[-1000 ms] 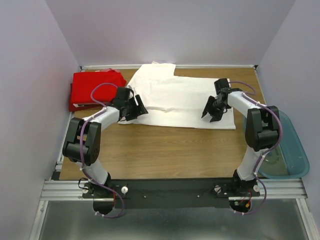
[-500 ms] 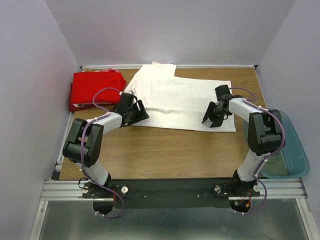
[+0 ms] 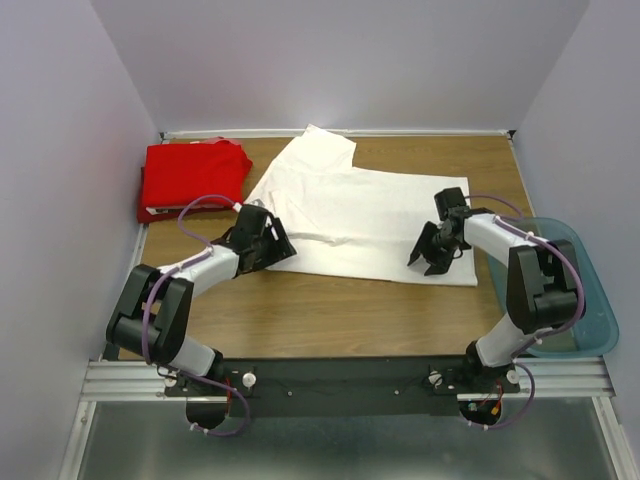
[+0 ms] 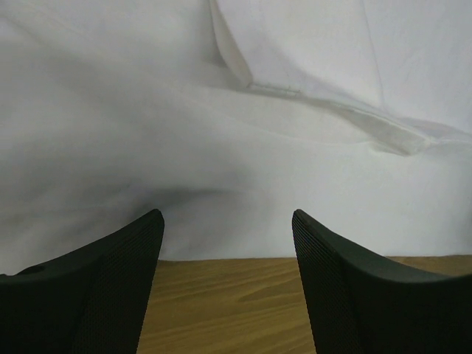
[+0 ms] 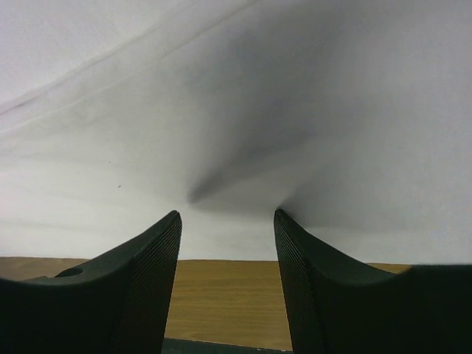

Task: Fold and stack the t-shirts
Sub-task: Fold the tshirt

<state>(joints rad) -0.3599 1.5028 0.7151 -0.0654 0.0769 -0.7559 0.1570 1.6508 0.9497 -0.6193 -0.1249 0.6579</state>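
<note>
A white t-shirt (image 3: 350, 215) lies spread flat on the wooden table, plain side up, with no print showing. My left gripper (image 3: 272, 243) is open at its near left edge; in the left wrist view (image 4: 228, 214) the fingertips (image 4: 151, 221) rest at the white cloth (image 4: 258, 147) with bare wood between them. My right gripper (image 3: 432, 256) is open at the shirt's near right part; in the right wrist view (image 5: 227, 214) a crease in the cloth (image 5: 221, 110) runs out from its tips. A folded red t-shirt (image 3: 190, 178) lies at the back left.
A translucent blue tub (image 3: 585, 300) stands at the right edge of the table. Grey walls close in the back and both sides. Bare wood (image 3: 340, 315) runs between the shirt and the arm bases.
Both grippers have moved toward the near edge, and the white shirt has slid with them. Its near edge lies closer to the arm bases and it has turned a little.
</note>
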